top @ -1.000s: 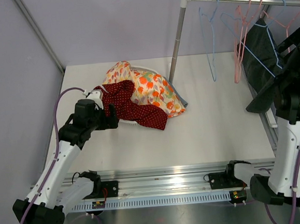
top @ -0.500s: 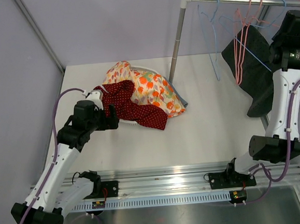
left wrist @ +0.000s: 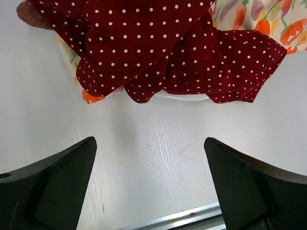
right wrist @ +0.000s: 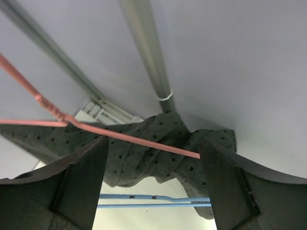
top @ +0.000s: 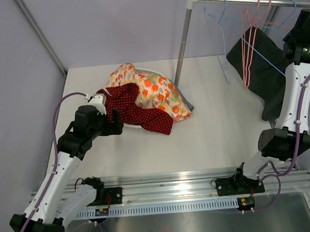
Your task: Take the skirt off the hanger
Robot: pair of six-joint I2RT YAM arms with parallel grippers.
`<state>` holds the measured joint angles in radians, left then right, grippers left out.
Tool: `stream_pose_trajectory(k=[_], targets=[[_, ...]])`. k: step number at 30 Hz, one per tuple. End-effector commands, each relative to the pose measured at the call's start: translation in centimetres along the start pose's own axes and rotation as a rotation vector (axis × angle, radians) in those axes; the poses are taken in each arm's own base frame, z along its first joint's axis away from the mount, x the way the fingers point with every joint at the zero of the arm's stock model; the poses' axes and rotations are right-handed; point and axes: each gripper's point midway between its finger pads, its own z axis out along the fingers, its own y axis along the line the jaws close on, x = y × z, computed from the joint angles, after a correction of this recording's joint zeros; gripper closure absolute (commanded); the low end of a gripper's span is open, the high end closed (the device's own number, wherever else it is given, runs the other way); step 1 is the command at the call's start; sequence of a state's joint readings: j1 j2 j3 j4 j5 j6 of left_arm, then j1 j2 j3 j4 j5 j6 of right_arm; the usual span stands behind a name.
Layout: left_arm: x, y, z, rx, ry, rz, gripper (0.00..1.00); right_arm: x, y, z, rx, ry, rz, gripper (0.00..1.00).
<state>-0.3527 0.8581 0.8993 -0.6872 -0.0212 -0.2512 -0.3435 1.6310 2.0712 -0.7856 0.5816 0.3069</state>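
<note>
A dark grey dotted skirt (top: 260, 73) hangs from the rail among pink (top: 247, 44) and blue (top: 222, 51) wire hangers at the far right. My right gripper (top: 303, 40) is raised beside it, just under the rail. In the right wrist view it (right wrist: 153, 187) is open; the skirt (right wrist: 158, 148) and a pink hanger wire (right wrist: 134, 140) lie between and beyond its jaws, untouched. I cannot tell which hanger carries the skirt. My left gripper (top: 117, 121) is open and empty over bare table (left wrist: 151, 187), next to a red polka-dot garment (left wrist: 158, 52).
A pile of clothes, red polka-dot (top: 138, 111) and orange floral (top: 156, 91), lies on a white dish (left wrist: 184, 97) at the back left. The rack's upright pole (top: 182, 44) stands mid-table; its rail (top: 253, 1) runs right. A metal track (top: 171, 187) lines the near edge.
My right arm has moved a little down and sideways near the rail. The skirt has shifted left and swung on the rack. My left arm has hardly moved.
</note>
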Motion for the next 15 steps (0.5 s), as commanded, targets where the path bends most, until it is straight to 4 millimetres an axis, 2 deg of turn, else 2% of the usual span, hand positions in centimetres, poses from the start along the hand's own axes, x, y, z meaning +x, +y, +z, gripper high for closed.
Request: stream_pose_trajectory(k=[1, 6, 8, 11, 12, 13, 15], targets=[[-1.6, -0.6, -0.6, 0.023, -0.052, 0.017, 0.01, 1.2, 1.9, 0.4, -0.084, 0.049, 0.021, 0.18], [-1.5, -0.5, -0.5, 0.018, -0.046, 0.017, 0.01, 2.4, 3.1, 1.0, -0.133, 0.086, 0.021, 0.19], [-1.4, -0.4, -0.3, 0.011, -0.042, 0.017, 0.01, 3.3, 3.7, 1.3, -0.156, 0.114, 0.020, 0.24], [-1.3, -0.2, -0.1, 0.001, -0.032, 0.017, 0.01, 4.4, 4.2, 1.8, -0.171, 0.145, 0.009, 0.47], [-1.3, -0.2, -0.1, -0.001, -0.031, 0.017, 0.01, 4.5, 4.2, 1.9, -0.172, 0.147, 0.007, 0.57], [-1.2, -0.2, -0.1, -0.002, -0.028, 0.017, 0.01, 4.6, 4.2, 1.8, -0.174, 0.146, 0.005, 0.72], [-1.2, -0.1, 0.0, -0.006, -0.025, 0.017, 0.01, 4.3, 4.0, 1.6, -0.174, 0.139, 0.006, 0.89]])
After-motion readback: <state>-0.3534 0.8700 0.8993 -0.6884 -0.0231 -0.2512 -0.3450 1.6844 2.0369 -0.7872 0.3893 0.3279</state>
